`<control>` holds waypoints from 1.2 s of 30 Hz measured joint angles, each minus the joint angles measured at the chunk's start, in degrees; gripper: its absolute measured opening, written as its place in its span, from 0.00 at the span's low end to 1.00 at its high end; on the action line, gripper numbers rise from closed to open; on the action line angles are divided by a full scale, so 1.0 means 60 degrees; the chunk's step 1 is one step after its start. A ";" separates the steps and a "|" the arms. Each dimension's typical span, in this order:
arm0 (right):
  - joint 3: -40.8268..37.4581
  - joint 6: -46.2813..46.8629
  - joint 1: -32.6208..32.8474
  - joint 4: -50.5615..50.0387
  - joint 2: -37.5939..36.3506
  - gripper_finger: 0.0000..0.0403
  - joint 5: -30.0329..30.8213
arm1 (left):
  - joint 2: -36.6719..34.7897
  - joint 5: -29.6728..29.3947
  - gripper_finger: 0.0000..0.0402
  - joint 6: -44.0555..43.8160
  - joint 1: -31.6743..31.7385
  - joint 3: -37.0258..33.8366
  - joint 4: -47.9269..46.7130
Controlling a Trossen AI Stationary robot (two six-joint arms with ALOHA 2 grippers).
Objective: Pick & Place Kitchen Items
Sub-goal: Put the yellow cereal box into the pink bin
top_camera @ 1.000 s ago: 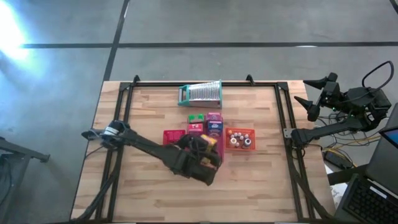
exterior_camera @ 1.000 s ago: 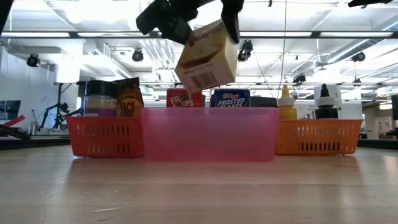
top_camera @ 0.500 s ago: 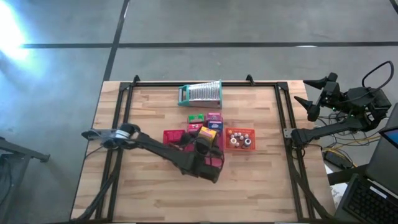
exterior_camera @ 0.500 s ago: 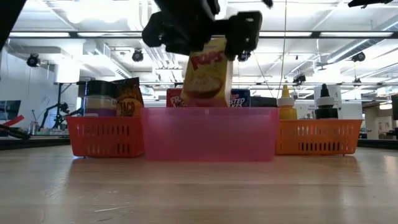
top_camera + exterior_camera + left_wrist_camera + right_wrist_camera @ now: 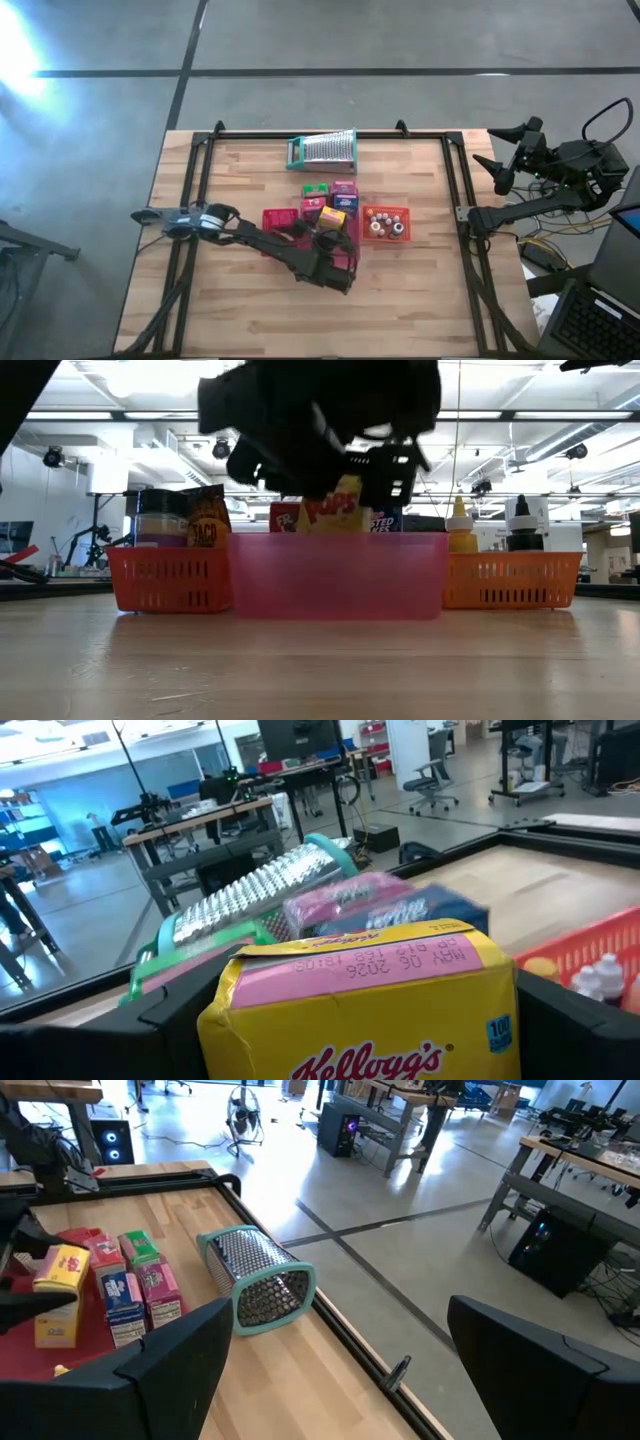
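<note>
My left gripper [image 5: 332, 224] reaches in from the table's left and is shut on a yellow Kellogg's cereal box [image 5: 334, 214], which fills the left wrist view [image 5: 370, 1010]. In the low view the box [image 5: 335, 508] stands partly behind the wall of the translucent pink bin [image 5: 335, 575]. Green [image 5: 316, 190], pink [image 5: 344, 187], red and blue small boxes stand just beyond it. My right gripper [image 5: 497, 150] is open and parked off the table's right edge; its wrist view shows the yellow box [image 5: 60, 1280] far off. My left gripper pinches the yellow box between its two fingers, one finger [image 5: 150, 1030] on each narrow side of the box [image 5: 235, 1020], below its top flap. It comes from the table's near side, slanting down. The box is upright, its lower part down inside the pink bin; its bottom is hidden.
A ribbed silver grater in a teal frame [image 5: 322, 150] lies near the far edge. A red tray [image 5: 272, 216] with a jar and a brown taco packet [image 5: 205, 520] sits left of the bin. An orange tray of small bottles [image 5: 385, 222] sits right of it.
My left gripper has come down toward the pink bin and turned, staying shut on the yellow box. The box, which hung tilted above the bin, now stands upright with its lower part sunk behind the bin's wall.
</note>
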 joint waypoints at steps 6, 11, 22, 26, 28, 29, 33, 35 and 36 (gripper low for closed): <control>0.0000 0.0004 0.0000 0.0000 0.0000 0.90 0.0002 | 0.0162 -0.0258 0.86 -0.0523 0.0046 -0.0399 0.0137; 0.0000 0.0000 0.0000 0.0000 0.0000 0.90 0.0002 | 0.0166 -0.0338 0.86 -0.0570 0.0042 -0.0777 0.0582; 0.0000 0.0000 -0.0002 0.0000 0.0000 0.90 0.0000 | 0.0174 -0.0338 0.87 -0.0758 -0.0004 -0.0903 0.0890; 0.0000 0.0001 -0.0001 0.0001 0.0000 0.90 0.0002 | 0.0174 -0.0272 0.92 -0.0782 -0.0005 -0.0903 0.0894; 0.0000 0.0004 -0.0002 0.0000 0.0000 0.90 0.0002 | 0.0174 -0.0273 0.96 -0.0797 -0.0005 -0.0903 0.0894; 0.0000 0.0000 0.0000 0.0000 0.0000 0.90 -0.0002 | 0.0174 -0.0275 0.98 -0.0799 -0.0005 -0.0903 0.0894; 0.0000 0.0000 -0.0004 0.0002 0.0000 0.90 0.0000 | 0.0174 -0.0275 0.99 -0.0787 -0.0005 -0.0903 0.0894; 0.0000 0.0002 -0.0003 0.0000 0.0000 0.90 0.0002 | 0.0174 -0.0275 0.99 -0.0680 -0.0020 -0.0903 0.0898; 0.0000 0.0002 0.0000 0.0001 0.0000 0.90 0.0002 | 0.0174 -0.0297 0.99 -0.0578 -0.0037 -0.0903 0.0898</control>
